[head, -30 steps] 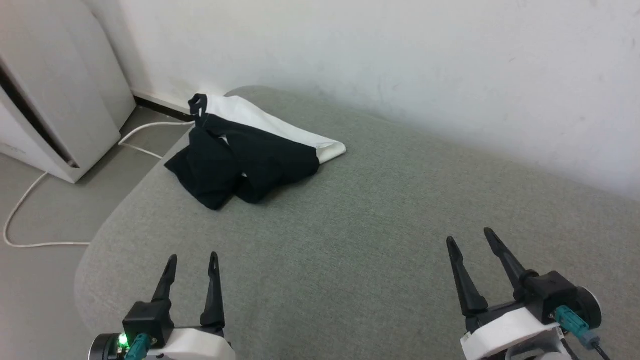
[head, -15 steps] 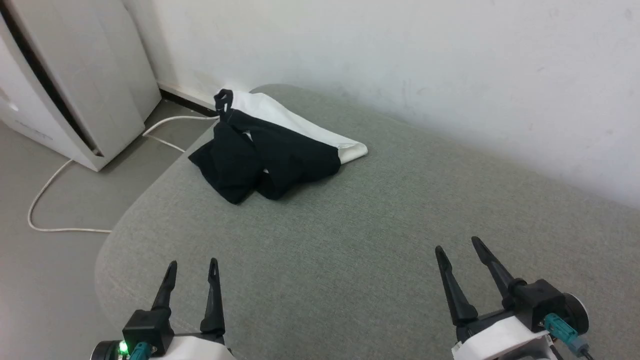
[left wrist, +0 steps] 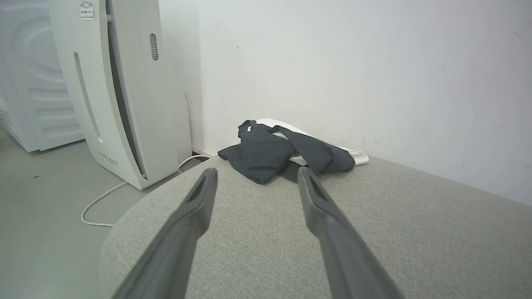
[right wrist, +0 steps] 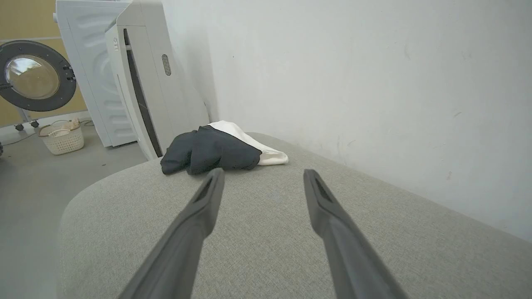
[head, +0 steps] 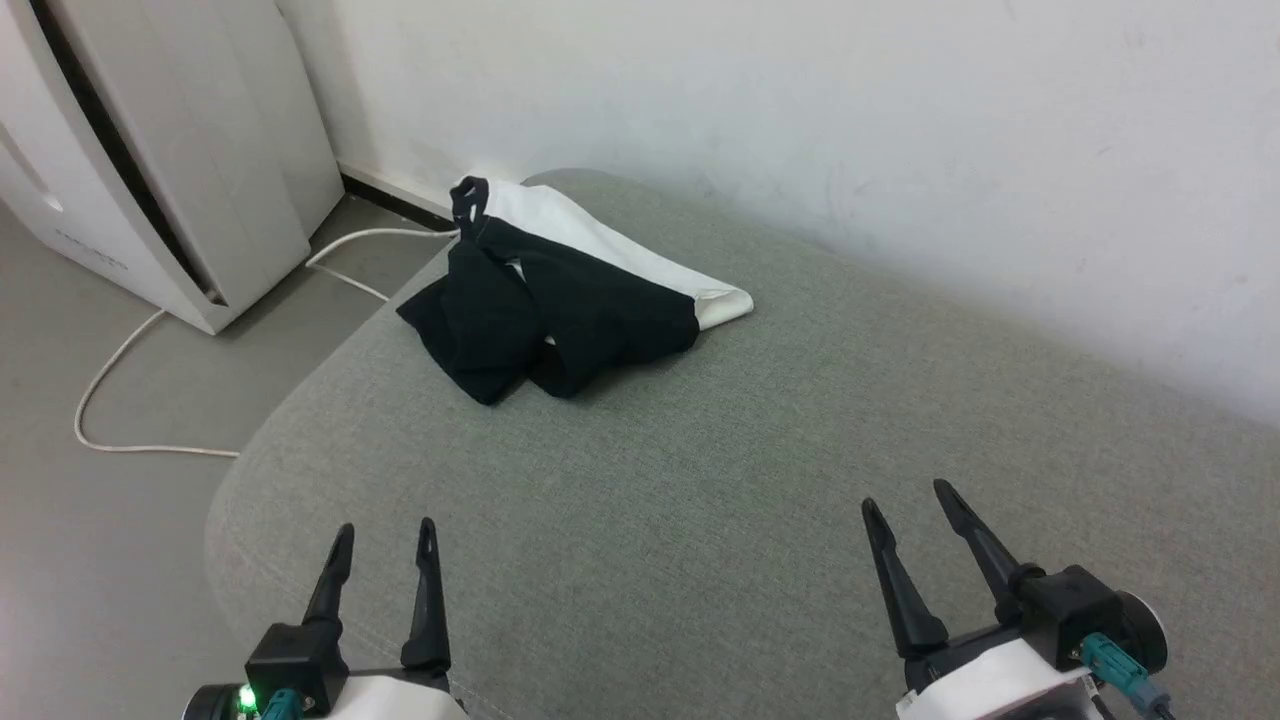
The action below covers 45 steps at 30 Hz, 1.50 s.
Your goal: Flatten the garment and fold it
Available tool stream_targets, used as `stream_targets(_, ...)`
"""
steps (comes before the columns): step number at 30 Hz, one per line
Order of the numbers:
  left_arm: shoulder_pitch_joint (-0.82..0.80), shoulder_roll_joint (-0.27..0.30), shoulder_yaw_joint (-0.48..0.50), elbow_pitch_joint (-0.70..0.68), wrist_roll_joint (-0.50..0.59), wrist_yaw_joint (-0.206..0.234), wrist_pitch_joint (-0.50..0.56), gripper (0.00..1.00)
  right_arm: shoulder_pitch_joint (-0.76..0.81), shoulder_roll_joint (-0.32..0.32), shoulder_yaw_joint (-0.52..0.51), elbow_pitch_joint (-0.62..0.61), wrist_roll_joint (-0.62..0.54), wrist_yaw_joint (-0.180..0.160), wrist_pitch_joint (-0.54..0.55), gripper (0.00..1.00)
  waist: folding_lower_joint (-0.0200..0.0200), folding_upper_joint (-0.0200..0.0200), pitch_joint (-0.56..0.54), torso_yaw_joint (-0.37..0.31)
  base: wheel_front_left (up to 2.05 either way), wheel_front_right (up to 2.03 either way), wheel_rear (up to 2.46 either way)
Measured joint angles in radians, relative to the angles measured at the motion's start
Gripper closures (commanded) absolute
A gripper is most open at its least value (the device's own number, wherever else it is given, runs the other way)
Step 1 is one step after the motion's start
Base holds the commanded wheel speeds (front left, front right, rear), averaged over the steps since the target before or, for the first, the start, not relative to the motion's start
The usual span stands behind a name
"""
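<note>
The garment lies crumpled in a heap at the far left corner of the grey cushioned surface, black sleeves bunched over a white body. It also appears ahead in the left wrist view as the garment and in the right wrist view as the garment. My left gripper hovers open at the near left, well short of the heap, with nothing between its fingers. At the near right my right gripper is open and empty too.
A white wall runs along the far edge of the surface. A tall white appliance stands on the floor at the left, with a white cable trailing beside it. A washing machine and a small basket stand farther off.
The head camera has turned left, so the whole scene has shifted right in view. Both grippers stay open and hold nothing; the garment lies as before.
</note>
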Motion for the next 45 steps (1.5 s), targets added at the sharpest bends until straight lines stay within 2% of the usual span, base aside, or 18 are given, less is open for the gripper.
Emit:
stream_targets(11,-0.015,0.002,0.006,0.007,-0.014,-0.005,0.000,0.00,-0.002,0.000,-0.013,-0.011,-0.023,0.000,0.000,0.00,-0.0001,0.0000,0.038,-0.014,0.00,0.00,0.00)
stream_targets(18,-0.232,0.024,0.038,0.081,-0.077,-0.046,0.051,0.00,-0.030,0.001,-0.015,-0.035,-0.091,0.000,0.000,0.00,0.0001,0.0000,0.118,-0.046,0.00,0.00,0.00)
stream_targets(24,-0.451,0.111,0.044,0.183,-0.127,-0.104,0.262,0.00,-0.075,0.002,-0.017,-0.074,-0.137,0.000,-0.001,0.00,0.0002,0.0000,0.206,-0.097,0.00,0.00,0.00)
stream_targets(30,-0.662,0.215,0.010,0.292,-0.164,-0.154,0.407,0.00,-0.120,0.003,0.002,-0.114,-0.167,0.000,-0.001,0.00,0.0003,0.0000,0.306,-0.158,0.00,0.00,0.00)
stream_targets(39,-0.880,0.380,-0.099,0.515,-0.346,-0.164,0.711,0.00,-0.168,0.003,0.001,-0.164,-0.174,0.000,-0.001,0.00,0.0003,0.0000,0.443,-0.270,0.00,0.00,0.00)
stream_targets(45,-0.924,0.464,-0.175,0.632,-0.458,-0.165,0.860,0.00,-0.185,0.003,0.003,-0.168,-0.166,0.000,-0.001,0.00,0.0002,0.0000,0.511,-0.344,0.00,0.00,0.00)
